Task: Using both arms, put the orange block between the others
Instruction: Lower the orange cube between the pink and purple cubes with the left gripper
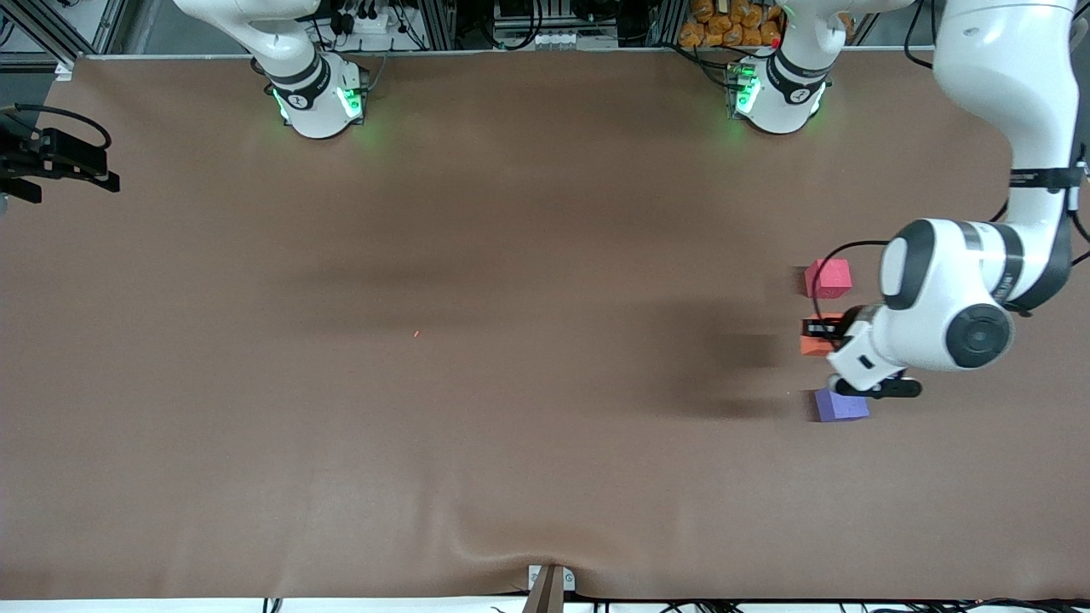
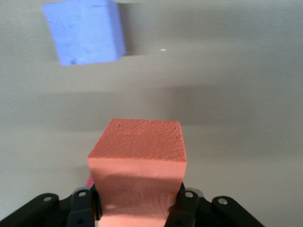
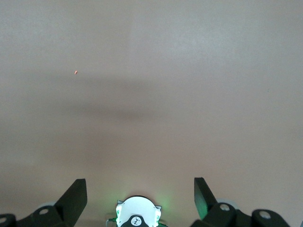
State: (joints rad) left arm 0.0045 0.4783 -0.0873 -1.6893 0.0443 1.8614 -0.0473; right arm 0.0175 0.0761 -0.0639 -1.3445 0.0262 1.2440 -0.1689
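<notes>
The left gripper (image 2: 137, 208) pinches the orange block (image 1: 816, 339) tight, holding it in the gap btwn the pinkish-red cube (image 1: 828, 278) and the purple-blue cube (image 1: 840, 405), at the left arm's end of the table (image 1: 511, 383). Nothing else blocks the gap. The right gripper (image 3: 139, 194) waits w/ jaws wide, empty

blocks: 3 | orange block (image 1: 819, 339): 1 | pinkish-red cube (image 1: 828, 278): 1 | purple-blue cube (image 1: 840, 405): 1 | arms: 2
</notes>
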